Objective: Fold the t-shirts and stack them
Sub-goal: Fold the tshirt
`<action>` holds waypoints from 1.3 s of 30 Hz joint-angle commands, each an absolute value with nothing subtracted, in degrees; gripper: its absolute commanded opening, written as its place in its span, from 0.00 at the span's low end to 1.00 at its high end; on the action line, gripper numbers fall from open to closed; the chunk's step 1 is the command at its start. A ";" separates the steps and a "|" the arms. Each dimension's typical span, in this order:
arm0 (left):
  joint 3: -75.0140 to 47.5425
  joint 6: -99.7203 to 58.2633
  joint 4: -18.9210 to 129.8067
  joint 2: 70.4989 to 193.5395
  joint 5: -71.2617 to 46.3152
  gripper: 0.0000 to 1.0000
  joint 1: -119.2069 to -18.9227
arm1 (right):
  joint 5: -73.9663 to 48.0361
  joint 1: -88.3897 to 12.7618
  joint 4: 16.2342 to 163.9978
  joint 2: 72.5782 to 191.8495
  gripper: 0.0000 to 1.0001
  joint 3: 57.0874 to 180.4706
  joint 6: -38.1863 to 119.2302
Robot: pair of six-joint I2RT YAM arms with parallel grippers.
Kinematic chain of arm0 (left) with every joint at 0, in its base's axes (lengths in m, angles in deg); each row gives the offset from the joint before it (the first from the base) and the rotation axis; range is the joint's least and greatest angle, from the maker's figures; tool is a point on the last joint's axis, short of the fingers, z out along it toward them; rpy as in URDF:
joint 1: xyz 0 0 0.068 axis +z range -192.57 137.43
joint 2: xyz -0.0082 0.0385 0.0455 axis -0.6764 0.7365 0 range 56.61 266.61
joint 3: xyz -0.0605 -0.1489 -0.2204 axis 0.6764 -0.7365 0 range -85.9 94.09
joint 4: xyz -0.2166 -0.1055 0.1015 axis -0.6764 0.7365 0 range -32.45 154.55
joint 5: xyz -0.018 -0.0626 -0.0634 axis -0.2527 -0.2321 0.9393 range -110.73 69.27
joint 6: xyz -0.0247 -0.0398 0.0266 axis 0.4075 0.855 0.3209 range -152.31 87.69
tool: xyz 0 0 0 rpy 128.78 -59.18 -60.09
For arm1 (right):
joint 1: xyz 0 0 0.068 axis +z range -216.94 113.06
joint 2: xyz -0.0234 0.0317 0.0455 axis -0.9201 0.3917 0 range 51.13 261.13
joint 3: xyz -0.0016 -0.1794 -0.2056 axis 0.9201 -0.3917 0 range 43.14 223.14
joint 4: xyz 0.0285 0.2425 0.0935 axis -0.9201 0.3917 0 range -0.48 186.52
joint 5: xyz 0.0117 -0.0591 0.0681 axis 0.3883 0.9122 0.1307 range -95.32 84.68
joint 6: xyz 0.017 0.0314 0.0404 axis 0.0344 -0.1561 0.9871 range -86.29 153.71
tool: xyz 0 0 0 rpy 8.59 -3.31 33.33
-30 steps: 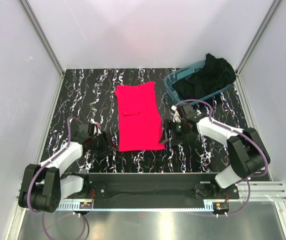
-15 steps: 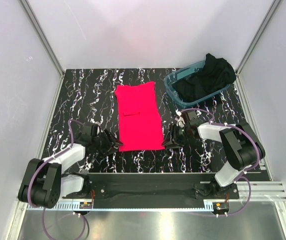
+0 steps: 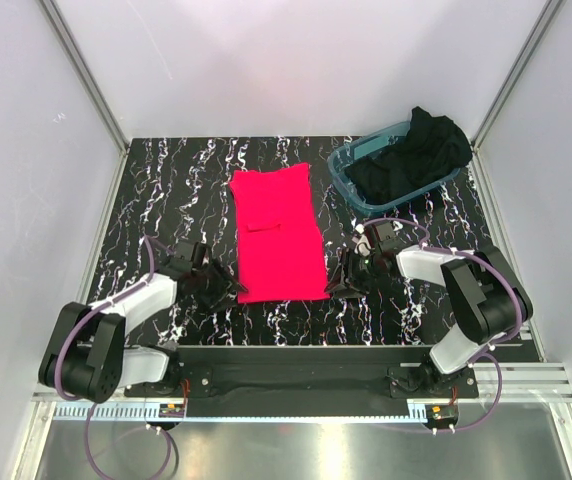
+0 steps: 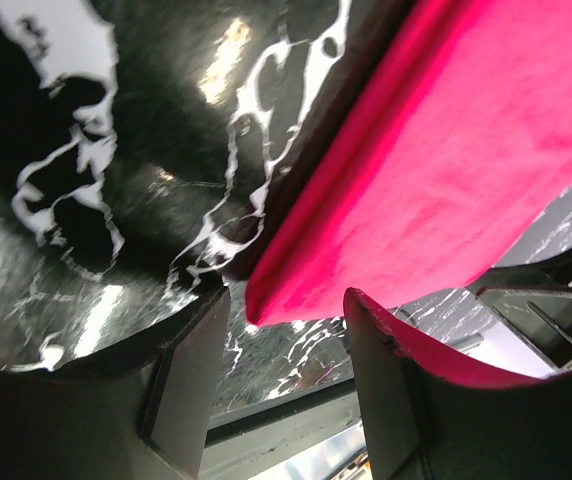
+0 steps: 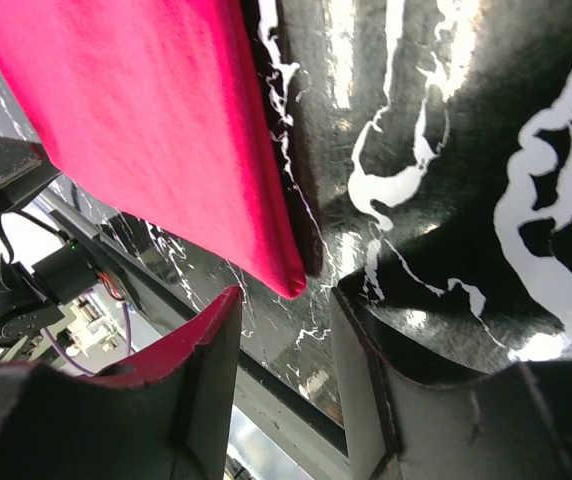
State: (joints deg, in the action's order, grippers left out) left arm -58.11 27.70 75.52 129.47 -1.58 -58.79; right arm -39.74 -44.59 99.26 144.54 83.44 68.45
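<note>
The pinkish-red t-shirt (image 3: 278, 235) lies folded into a long strip on the black marbled table (image 3: 166, 190). My left gripper (image 3: 228, 286) is open at the strip's near left corner, which sits just ahead of the jaws in the left wrist view (image 4: 296, 295). My right gripper (image 3: 337, 283) is open at the near right corner, which shows just ahead of the jaws in the right wrist view (image 5: 291, 280). Neither holds cloth. The black t-shirt (image 3: 416, 155) lies bunched in the teal tub (image 3: 344, 170) at the far right.
White walls enclose the table on three sides. The black rail of the arm bases (image 3: 286, 365) runs along the near edge. The tub stands close behind my right arm (image 3: 436, 262).
The left gripper has moved slightly inward along the table and the right one has lowered, toward the near corners of the red shirt. The shirt itself has not moved.
</note>
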 commanded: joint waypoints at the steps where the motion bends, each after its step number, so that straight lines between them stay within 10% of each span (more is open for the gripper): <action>1: -60.33 28.50 87.51 129.48 -10.89 0.57 -59.18 | -34.51 -44.70 103.49 144.03 0.48 82.96 66.14; 39: -64.37 34.40 78.99 134.39 -9.66 0.27 -61.29 | -32.92 -42.33 98.75 149.22 0.59 80.24 74.40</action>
